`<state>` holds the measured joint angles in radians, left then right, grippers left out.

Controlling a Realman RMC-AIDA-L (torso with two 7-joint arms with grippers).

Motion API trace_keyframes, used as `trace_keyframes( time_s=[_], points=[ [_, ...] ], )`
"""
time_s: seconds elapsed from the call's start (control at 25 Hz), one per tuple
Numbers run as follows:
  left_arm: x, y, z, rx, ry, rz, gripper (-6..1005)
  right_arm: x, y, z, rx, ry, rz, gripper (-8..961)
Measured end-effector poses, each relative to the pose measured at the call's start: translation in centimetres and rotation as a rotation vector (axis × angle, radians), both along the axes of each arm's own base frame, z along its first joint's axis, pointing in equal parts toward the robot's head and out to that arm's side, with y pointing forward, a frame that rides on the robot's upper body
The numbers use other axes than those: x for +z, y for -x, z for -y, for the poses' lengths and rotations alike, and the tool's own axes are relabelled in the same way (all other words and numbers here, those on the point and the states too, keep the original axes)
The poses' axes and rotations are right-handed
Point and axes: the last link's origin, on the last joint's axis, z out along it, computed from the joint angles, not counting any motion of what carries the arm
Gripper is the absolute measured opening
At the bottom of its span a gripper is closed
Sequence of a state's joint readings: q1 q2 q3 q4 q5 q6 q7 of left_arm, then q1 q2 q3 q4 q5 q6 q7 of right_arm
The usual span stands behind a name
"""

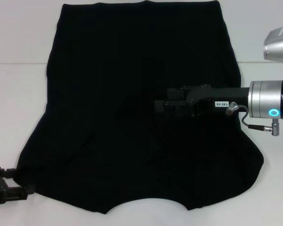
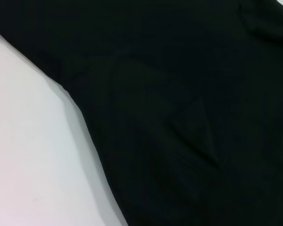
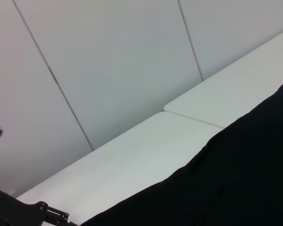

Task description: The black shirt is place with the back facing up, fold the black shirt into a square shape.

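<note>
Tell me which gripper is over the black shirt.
The right gripper, reaching across the black shirt's middle; the left gripper sits at its near left corner.

Bright even light, soft shadows (no glare)

Right arm: extended sideways toward the left arm, wrist level, right gripper (image 1: 159,107) at its tip. Left gripper (image 1: 7,186): low, near the body.
</note>
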<state>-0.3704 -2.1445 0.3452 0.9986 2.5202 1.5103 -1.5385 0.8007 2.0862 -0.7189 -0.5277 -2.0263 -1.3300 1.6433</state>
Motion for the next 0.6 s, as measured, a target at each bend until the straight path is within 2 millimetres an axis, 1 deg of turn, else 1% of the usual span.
trace_keyframes(
  time_s=[0.6],
  points=[
    [-0.8, -1.3, -1.0, -0.039, 0.034, 0.029, 850, 0.1, 0.1, -0.1, -0.001, -0.009, -0.012, 759]
  ],
)
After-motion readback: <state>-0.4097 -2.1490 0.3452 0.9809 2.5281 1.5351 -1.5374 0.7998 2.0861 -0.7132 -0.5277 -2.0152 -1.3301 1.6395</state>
